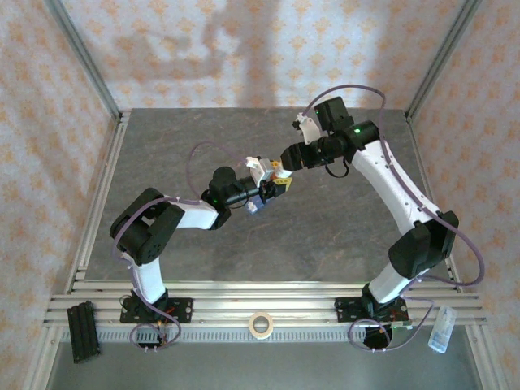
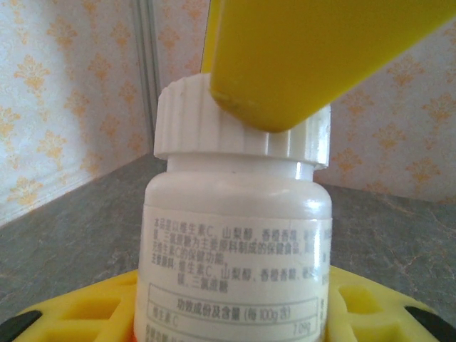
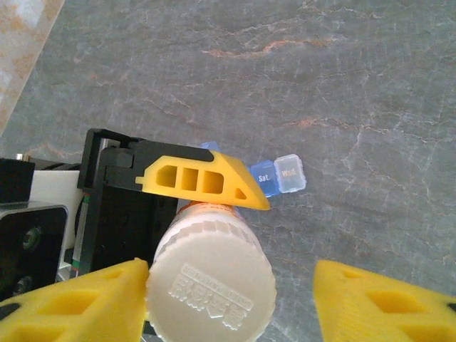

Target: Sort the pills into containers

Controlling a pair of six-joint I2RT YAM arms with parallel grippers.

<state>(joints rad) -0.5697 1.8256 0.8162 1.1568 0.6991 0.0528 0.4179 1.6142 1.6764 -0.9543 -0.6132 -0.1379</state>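
Left end effector [image 2: 228, 317] grasps the white bottle [image 2: 235, 242]; right end effector [image 3: 228, 306], released, straddles its ribbed cap [image 3: 210, 281], seemingly touching it.

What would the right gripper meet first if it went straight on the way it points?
The cap of the white bottle, between the right gripper's open jaws; the left gripper holds the bottle.

White bottle [image 2: 239, 249] upright, very close; yellow fingers [image 2: 92, 310] of left gripper [image 2: 235, 306] low on both sides of it; ribbed white cap [image 2: 206, 121] on top; big yellow finger [image 2: 313, 57] reaches down from above, touching cap; small print on label; grey table [image 2: 64, 242], flowery wall [image 2: 64, 92] behind.
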